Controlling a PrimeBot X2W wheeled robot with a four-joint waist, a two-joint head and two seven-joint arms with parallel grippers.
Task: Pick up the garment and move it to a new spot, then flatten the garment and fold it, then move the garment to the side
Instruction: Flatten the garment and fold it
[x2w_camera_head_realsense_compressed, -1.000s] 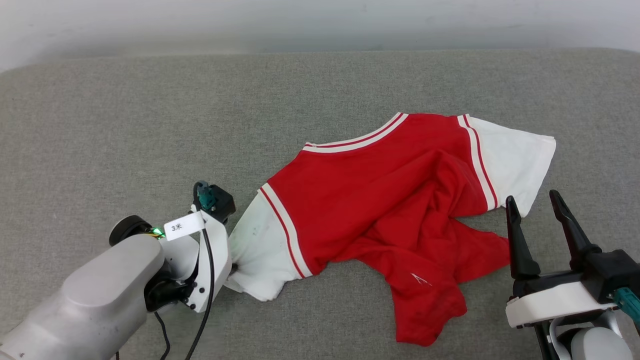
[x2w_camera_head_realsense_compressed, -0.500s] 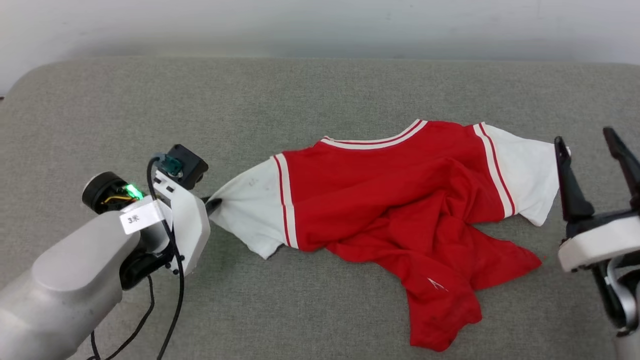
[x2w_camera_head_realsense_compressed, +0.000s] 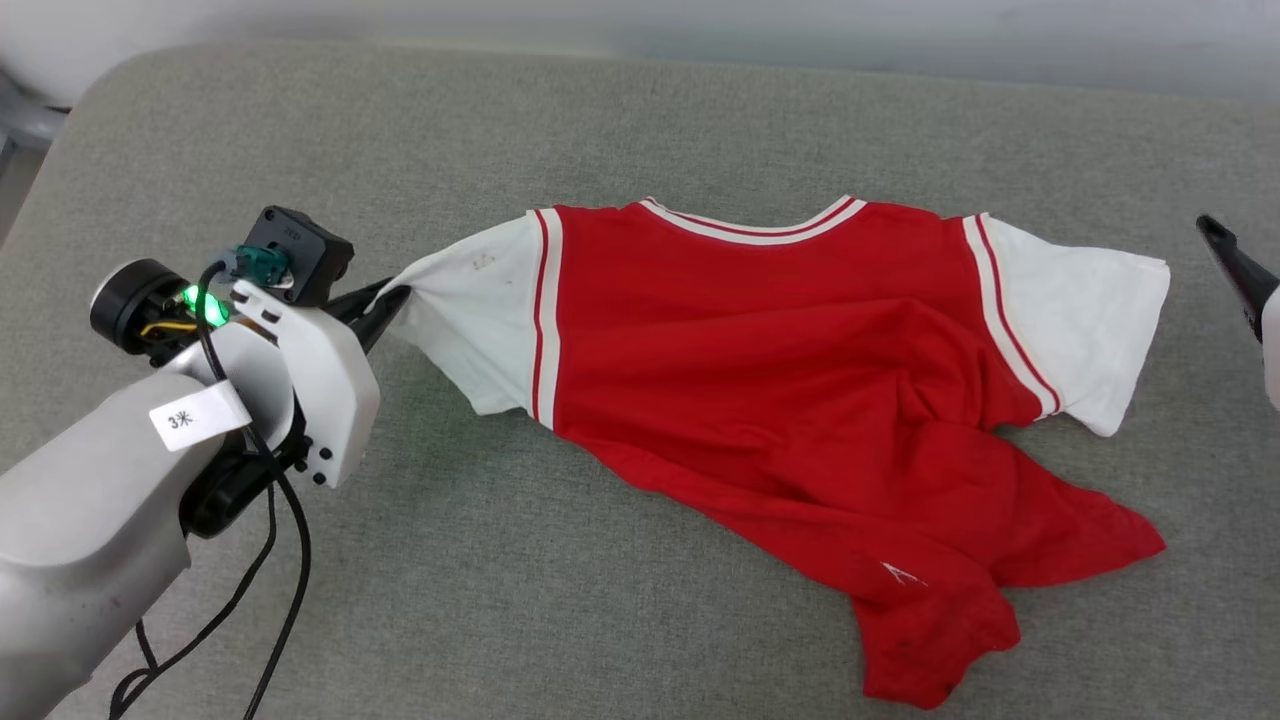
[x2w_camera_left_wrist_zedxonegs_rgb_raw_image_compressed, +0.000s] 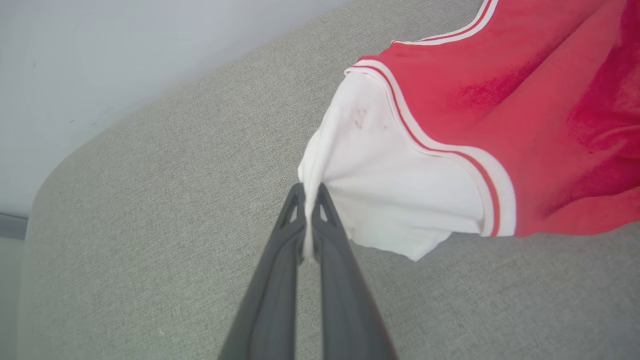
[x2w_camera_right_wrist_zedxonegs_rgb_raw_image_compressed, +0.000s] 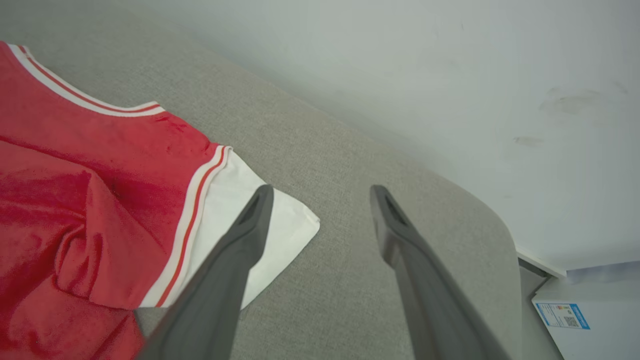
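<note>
The garment (x2w_camera_head_realsense_compressed: 780, 370) is a red jersey with white short sleeves and striped trim, lying crumpled on the grey table, its hem bunched toward the lower right. My left gripper (x2w_camera_head_realsense_compressed: 385, 300) is shut on the edge of the white sleeve (x2w_camera_left_wrist_zedxonegs_rgb_raw_image_compressed: 380, 185) at the left, and the cloth is drawn taut from the fingertips (x2w_camera_left_wrist_zedxonegs_rgb_raw_image_compressed: 320, 200). My right gripper (x2w_camera_right_wrist_zedxonegs_rgb_raw_image_compressed: 322, 192) is open and holds nothing; it hovers beside the other white sleeve (x2w_camera_right_wrist_zedxonegs_rgb_raw_image_compressed: 280, 225), one finger over its corner. One dark right fingertip (x2w_camera_head_realsense_compressed: 1235, 265) shows at the head view's right edge.
The grey fabric table (x2w_camera_head_realsense_compressed: 640, 130) has rounded corners and a pale wall behind it. Its left corner (x2w_camera_head_realsense_compressed: 90, 90) lies near my left arm. A white box (x2w_camera_right_wrist_zedxonegs_rgb_raw_image_compressed: 585, 305) with a blue label stands beyond the table's right end.
My left gripper closed on the sleeve and pulled it left and away, stretching the jersey flatter. The right gripper moved out toward the right sleeve. The head camera has shifted too.
</note>
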